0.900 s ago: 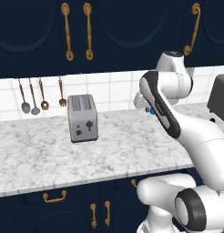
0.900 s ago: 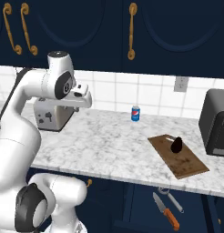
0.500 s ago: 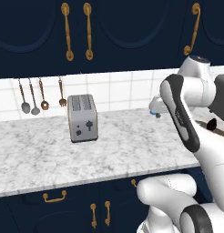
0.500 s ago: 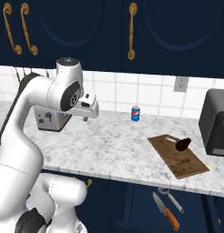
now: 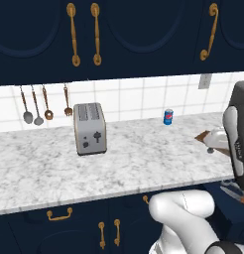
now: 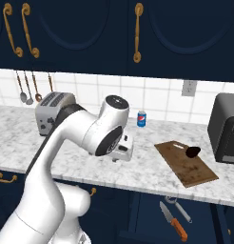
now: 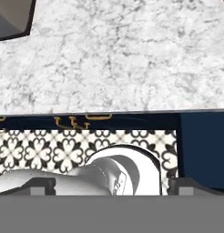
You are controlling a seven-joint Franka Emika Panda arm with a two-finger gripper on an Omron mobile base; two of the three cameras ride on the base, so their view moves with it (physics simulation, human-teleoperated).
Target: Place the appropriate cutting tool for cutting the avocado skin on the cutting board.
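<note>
Cutting board (image 6: 187, 163) lies flat on the marble counter (image 6: 85, 159) beside the dark oven, with the avocado (image 6: 192, 151) resting on its far part, ready for a tool. Below, an orange-handled knife (image 6: 173, 221) sits in the open drawer, within downward reach. The gripper (image 6: 122, 148) hangs above the counter, carrying nothing visible; whether its jaws are parted cannot be told.

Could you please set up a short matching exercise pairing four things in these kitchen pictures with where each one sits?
Things:
1. avocado
2. blue soda can
3. toaster
4. orange-handled knife

Places:
A. below the counter edge, in front of the cabinets
B. on the cutting board
C. under the hanging utensils
D. on the counter by the tiled wall

Pairs: 1-B, 2-D, 3-C, 4-A
</note>
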